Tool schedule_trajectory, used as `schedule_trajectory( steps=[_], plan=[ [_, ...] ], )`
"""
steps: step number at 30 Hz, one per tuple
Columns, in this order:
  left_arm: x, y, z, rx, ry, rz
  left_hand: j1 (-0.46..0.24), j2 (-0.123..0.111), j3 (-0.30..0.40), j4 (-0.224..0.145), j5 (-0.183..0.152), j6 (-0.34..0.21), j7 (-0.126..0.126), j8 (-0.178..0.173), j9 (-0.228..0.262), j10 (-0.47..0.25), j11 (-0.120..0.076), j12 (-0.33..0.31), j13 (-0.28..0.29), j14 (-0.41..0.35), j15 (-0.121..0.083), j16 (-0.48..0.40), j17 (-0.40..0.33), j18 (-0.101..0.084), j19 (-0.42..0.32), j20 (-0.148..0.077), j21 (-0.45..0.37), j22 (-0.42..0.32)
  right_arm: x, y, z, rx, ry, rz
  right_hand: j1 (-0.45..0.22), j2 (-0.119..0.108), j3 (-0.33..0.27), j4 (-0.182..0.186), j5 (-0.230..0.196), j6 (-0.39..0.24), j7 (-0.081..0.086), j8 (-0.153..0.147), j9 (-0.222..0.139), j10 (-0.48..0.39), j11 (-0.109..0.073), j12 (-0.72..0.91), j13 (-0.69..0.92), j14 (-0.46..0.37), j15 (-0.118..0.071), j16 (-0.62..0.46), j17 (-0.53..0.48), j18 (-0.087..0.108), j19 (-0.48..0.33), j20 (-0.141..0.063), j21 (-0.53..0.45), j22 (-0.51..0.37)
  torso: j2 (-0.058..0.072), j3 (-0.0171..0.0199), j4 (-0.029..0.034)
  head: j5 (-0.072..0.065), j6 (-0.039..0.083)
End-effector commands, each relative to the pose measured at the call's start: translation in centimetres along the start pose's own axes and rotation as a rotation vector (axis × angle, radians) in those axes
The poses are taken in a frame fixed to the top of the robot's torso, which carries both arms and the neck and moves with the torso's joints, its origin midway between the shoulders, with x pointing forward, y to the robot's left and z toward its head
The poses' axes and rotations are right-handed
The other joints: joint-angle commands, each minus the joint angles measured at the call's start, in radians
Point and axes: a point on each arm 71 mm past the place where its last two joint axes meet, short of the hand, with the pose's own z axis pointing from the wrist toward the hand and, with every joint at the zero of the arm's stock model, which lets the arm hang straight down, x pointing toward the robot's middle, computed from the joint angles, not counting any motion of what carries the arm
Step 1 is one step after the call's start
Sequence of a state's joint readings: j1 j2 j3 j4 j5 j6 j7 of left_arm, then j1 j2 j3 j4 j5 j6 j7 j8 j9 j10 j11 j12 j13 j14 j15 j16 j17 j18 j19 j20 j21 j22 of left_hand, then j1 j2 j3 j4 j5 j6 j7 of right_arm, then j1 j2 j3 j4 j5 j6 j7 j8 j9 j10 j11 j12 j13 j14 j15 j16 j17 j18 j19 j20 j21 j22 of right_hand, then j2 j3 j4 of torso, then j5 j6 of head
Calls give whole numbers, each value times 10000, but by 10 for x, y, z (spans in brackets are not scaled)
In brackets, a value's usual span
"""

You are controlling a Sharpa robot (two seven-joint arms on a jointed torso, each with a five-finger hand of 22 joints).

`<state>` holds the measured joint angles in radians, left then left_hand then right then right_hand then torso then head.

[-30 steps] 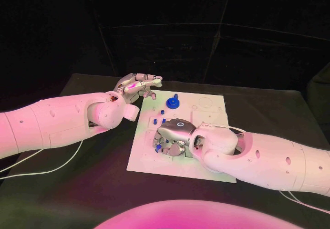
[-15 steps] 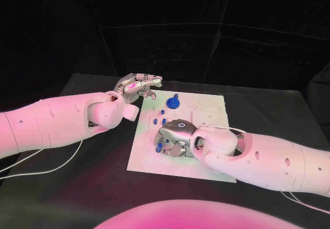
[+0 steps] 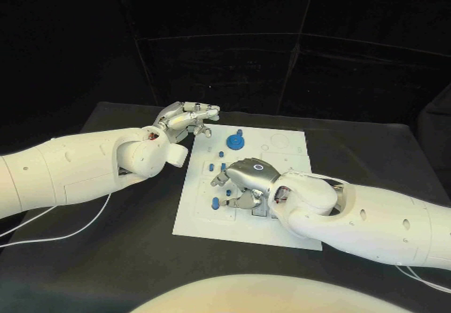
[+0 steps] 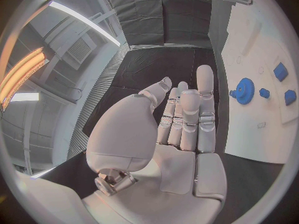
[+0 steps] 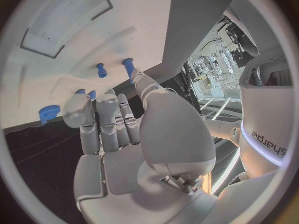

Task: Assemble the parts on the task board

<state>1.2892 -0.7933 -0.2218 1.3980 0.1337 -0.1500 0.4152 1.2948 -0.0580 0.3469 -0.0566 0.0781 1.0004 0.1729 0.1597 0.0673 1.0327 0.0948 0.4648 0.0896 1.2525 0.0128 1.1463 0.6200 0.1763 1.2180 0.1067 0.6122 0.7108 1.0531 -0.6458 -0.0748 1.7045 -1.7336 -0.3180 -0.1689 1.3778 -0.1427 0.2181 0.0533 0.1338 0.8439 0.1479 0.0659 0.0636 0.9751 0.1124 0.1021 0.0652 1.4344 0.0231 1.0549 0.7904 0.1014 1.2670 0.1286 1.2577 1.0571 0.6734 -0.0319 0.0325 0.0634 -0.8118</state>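
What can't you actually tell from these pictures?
- Board under the right hand: hidden.
- Markings near the gear: too small.

Dim dark backdrop, bright arms, fisheye-warped edges.

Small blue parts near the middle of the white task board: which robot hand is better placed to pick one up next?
Probably the right robot hand: it hovers over the white task board beside the small blue parts. The left robot hand sits off the board's far left corner, holding nothing, farther from them.
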Motion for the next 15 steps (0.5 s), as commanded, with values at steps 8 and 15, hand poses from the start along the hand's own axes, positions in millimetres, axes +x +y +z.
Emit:
schedule_trajectory(
  steps=[8,15],
  plan=[
    [1,-1,0,19,177,-45,57,5,-17,-32,24,-46,9,37,3,-78,14,34,-11,-87,12,-39,-8,56,-34,67,-43,-16,-36,-42,-52,1863,-1495,2358,-15,285,-124,248,349,1332,234,397,163,1811,-200,1035,190,334,-163,689,939,-51,549,-138,486,790,-6,-15,-39,-302,143],
    [4,-1,-1,50,248,-20,57,5,-19,-34,25,-48,9,39,3,-80,14,37,-11,-83,12,-32,3,56,-33,67,-44,-17,-42,-79,-94,4100,-1082,3679,-912,21,-1241,1010,485,1935,-368,837,210,4202,-895,4001,2495,668,-713,2009,2597,-358,1405,-677,1487,2260,-25,-23,-71,-630,174]
  ],
)
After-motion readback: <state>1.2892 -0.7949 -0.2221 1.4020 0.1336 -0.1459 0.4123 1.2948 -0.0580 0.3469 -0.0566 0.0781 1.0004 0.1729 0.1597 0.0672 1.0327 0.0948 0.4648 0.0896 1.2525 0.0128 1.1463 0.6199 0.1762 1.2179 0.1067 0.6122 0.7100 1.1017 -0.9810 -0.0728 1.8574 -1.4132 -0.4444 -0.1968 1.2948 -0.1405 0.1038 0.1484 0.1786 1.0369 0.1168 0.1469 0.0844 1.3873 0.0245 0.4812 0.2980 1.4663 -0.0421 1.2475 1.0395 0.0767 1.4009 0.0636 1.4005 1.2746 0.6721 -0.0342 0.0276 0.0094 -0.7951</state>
